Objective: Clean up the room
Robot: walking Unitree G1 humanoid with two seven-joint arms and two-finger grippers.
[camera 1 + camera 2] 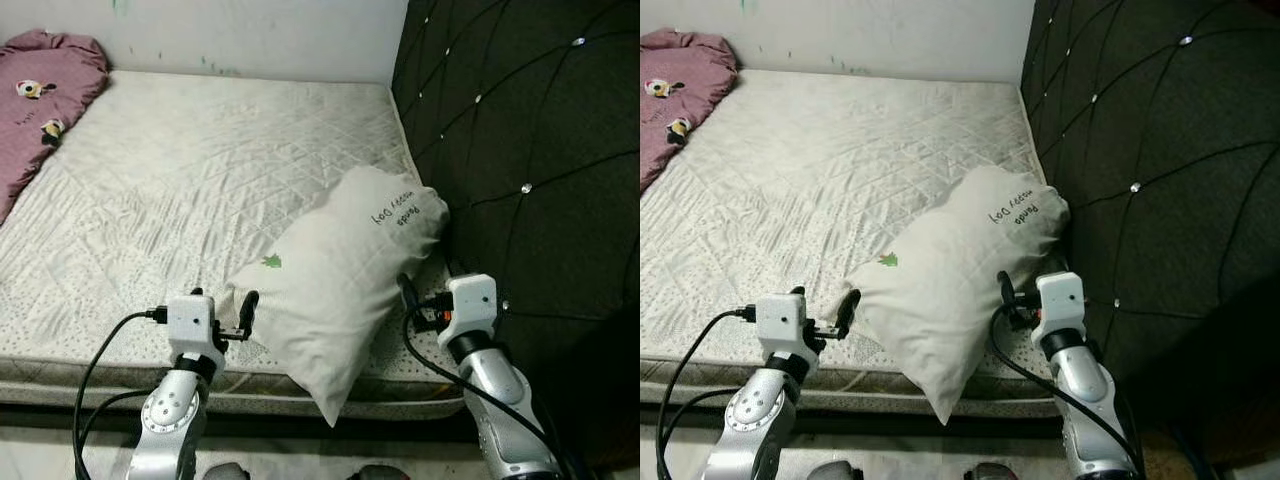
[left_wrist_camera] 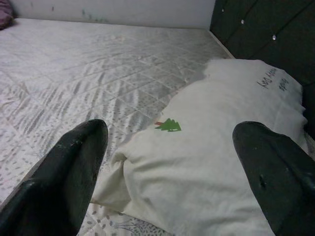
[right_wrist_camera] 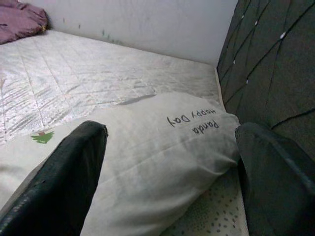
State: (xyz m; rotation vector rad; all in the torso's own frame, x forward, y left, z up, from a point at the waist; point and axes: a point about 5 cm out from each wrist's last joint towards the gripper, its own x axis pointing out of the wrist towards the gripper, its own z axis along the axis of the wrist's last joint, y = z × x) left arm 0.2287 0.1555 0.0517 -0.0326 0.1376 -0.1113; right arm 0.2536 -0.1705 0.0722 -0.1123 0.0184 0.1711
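Here the pillow's bottom corner hangs off the bed, near the dark headboard. Left gripper and right gripper flank it, fingers apart.

Quilted pale mattress against white wall, dark tufted headboard (stud-buttoned) alongside.

The pillow lies on the mattress, its far end against the headboard to its right (its near corner overhangs the mattress edge). A blanket lies far left of the pillow.
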